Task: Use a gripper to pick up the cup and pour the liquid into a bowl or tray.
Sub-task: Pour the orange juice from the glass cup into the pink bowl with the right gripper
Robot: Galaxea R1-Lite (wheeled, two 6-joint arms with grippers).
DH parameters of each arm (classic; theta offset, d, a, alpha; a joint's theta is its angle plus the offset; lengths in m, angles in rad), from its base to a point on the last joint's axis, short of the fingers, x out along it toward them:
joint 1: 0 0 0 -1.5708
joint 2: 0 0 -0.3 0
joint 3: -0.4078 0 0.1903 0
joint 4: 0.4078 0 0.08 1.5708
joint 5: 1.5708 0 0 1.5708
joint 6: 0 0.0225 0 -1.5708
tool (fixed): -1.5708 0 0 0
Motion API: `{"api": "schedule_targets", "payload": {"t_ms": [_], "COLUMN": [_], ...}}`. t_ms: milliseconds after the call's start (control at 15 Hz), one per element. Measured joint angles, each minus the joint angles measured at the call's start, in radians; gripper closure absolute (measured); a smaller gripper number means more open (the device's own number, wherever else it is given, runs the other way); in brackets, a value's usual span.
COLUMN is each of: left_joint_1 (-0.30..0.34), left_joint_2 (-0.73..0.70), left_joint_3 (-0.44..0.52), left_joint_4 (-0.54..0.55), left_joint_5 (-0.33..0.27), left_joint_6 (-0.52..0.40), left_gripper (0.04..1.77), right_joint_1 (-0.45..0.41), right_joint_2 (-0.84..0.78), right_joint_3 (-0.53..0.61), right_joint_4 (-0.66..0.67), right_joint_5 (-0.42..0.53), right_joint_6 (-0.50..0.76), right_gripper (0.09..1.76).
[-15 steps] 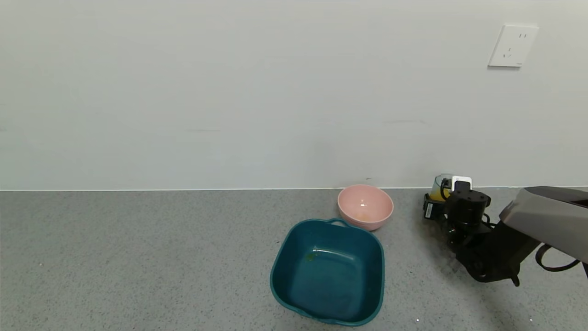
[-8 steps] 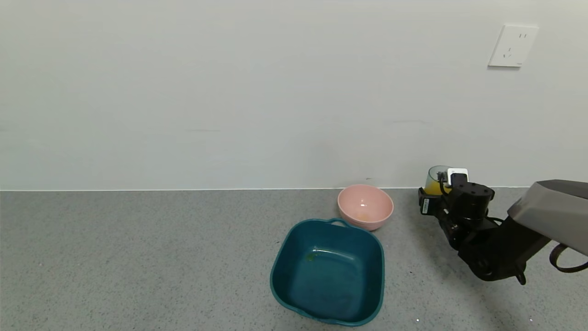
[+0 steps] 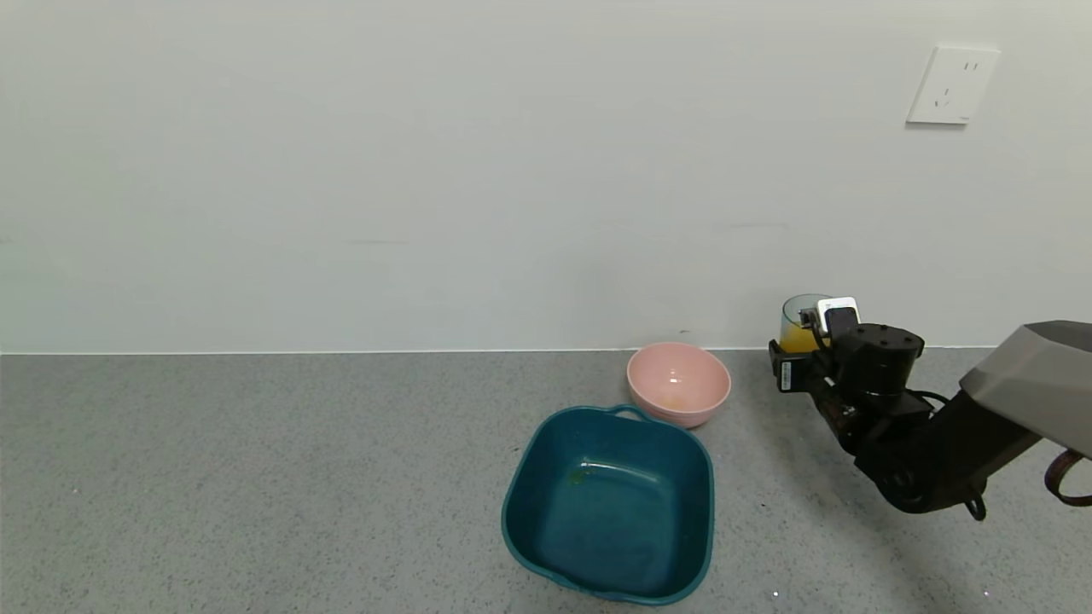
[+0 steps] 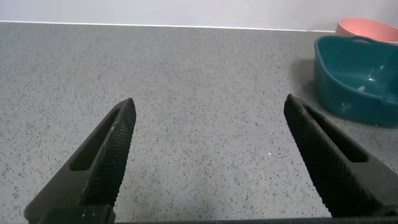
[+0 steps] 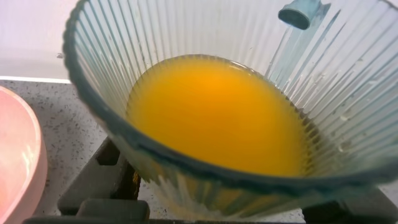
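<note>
Small ribbed blue-green plastic cup [image 3: 802, 322] of opaque orange liquid [image 5: 217, 112], held upright to avoid spilling, clamped in black right gripper [image 3: 810, 345] above desk's far right edge, beside pale pink round bowl [image 3: 678, 383]. Left gripper [image 4: 208, 155] parked, spread wide.

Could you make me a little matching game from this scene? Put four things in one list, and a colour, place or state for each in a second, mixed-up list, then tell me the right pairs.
Things:
1. cup
2. pink bowl
3. teal tub
4. left gripper

Descriptions:
A. open, above bare counter
B. squarish, with handles, nearest the robot
C. lifted off the counter, holding orange liquid
D. round, close to the wall

Pairs: 1-C, 2-D, 3-B, 4-A. The right gripper is the one holding the cup.
</note>
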Motion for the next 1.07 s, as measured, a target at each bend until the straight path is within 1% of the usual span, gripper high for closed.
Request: {"api": "schedule_targets", "payload": {"t_ms": [467, 867, 1067], "left_joint_1": [0.000, 0.000, 0.000], "left_joint_2": [0.000, 0.000, 0.000], "left_joint_3": [0.000, 0.000, 0.000], "left_joint_4": [0.000, 0.000, 0.000], "left_joint_5": [0.000, 0.000, 0.000], "left_joint_6": [0.000, 0.000, 0.000], "left_gripper": [0.09, 0.09, 0.09], "right_joint_1": [0.005, 0.039, 0.054], "right_joint_2": [-0.006, -0.004, -0.004], "right_joint_3": [0.000, -0.006, -0.015], "right_joint_4": [0.000, 0.002, 0.061], "right_joint_5": [0.063, 0.076, 0.077], "right_joint_6": [-0.129, -0.228, -0.258], "right_gripper": [0.48, 0.48, 0.48]}}
